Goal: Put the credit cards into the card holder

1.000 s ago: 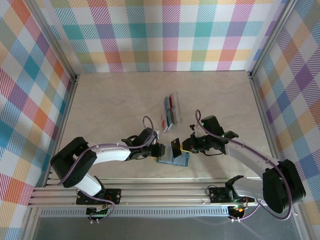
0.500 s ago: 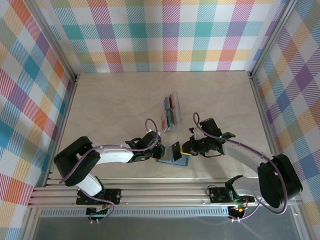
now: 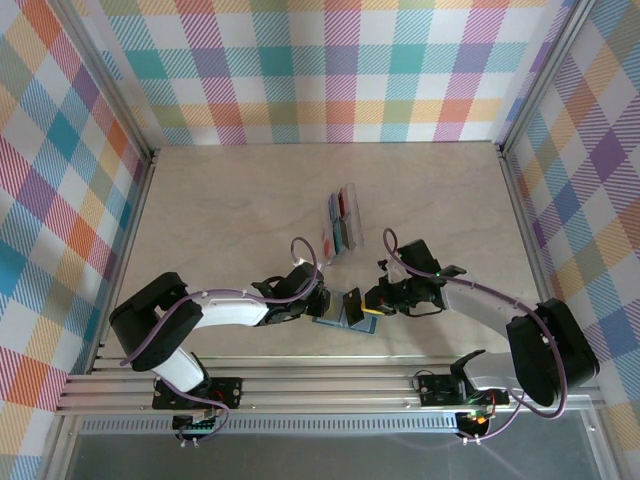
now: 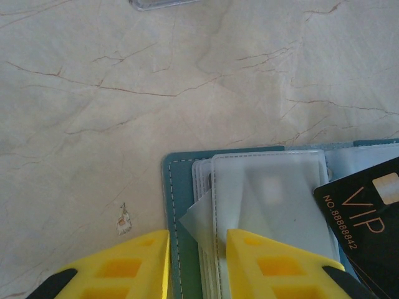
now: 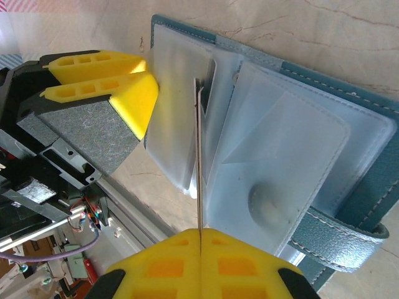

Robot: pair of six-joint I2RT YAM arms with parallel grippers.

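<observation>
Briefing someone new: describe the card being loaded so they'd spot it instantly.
At the middle of the table's near edge lies the open teal card holder. The card slants over its clear sleeves in the right pincer: black with gold VIP lettering, unlike the red and blue cards behind.

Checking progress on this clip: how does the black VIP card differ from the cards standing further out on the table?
Pose: the black VIP card is held up at a tilt, while the other cards stand on edge in a clear rack.
Grip: the right gripper clamps it, its far edge at the card holder's clear sleeves; the other cards are untouched.
Look: black with gold lettering versus red and blue.
Both are thin rectangles.
</observation>
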